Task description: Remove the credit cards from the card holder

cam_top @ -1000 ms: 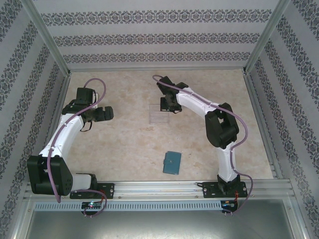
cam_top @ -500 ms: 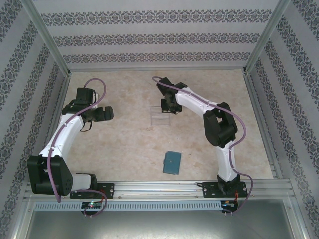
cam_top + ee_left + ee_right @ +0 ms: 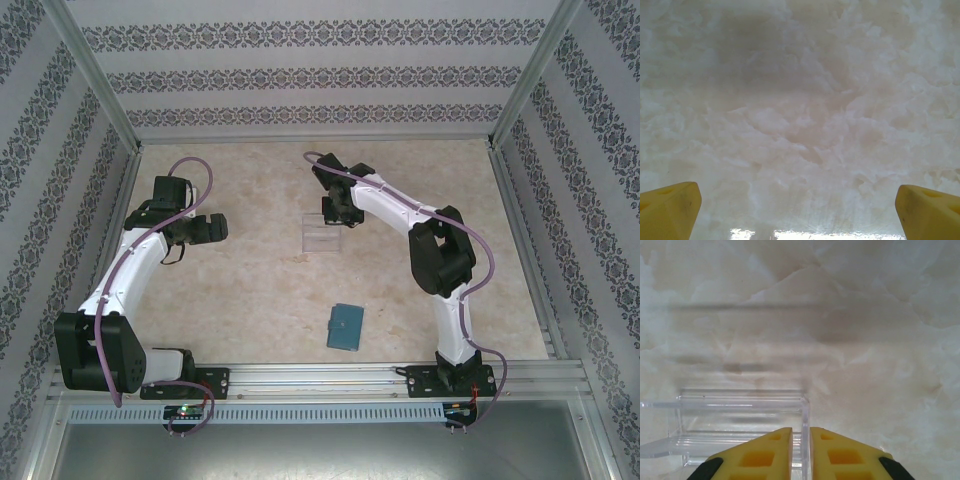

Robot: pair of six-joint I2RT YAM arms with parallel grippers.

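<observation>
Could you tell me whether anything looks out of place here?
Nothing is spilled or damaged. The one oddity: the right gripper straddles a wall of the clear tray, while the teal card holder lies closed and untouched.

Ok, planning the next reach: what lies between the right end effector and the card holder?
In the top view, the clear tray sits at the right end effector; from it to the card holder, only bare tabletop.

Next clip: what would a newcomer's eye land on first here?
The teal card holder lies closed near the front edge of the table. Farther back, the right gripper straddles a wall of the clear plastic tray, jaws nearly together; the left gripper hangs open over bare table.
</observation>
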